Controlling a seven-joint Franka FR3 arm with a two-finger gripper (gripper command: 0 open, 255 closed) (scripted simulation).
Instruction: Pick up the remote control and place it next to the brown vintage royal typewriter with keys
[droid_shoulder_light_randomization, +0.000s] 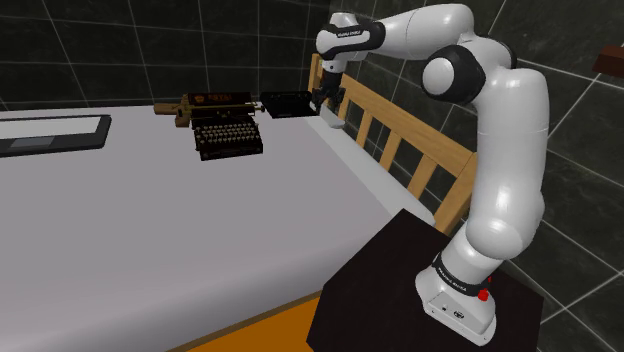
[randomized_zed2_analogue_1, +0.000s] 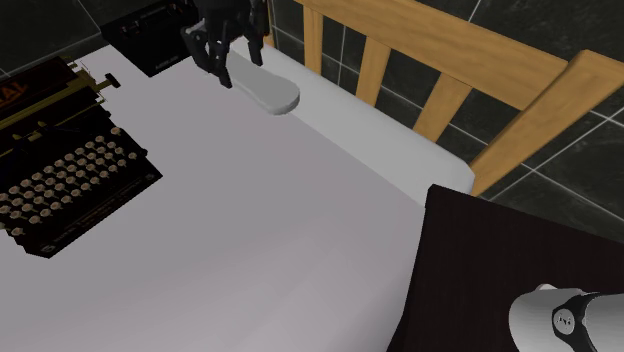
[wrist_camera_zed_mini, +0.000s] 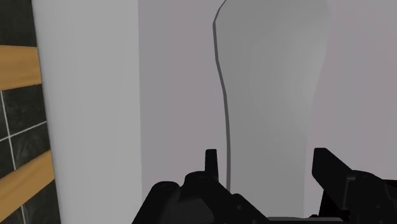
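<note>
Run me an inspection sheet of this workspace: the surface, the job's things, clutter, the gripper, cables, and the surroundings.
Surface: pale flat top, with a wooden slatted rail along one edge.
Job's things: pale grey remote control held above the surface near the rail; dark typewriter with round keys, standing apart from the remote.
Clutter: black box-like item beyond the typewriter; dark flat slab at the shoulder view's left.
Gripper: over one end of the remote, jaws closed on it, one on each side of it, clasping.
Cables: nothing seen.
Surroundings: dark tiled walls; dark stand under the arm.
</note>
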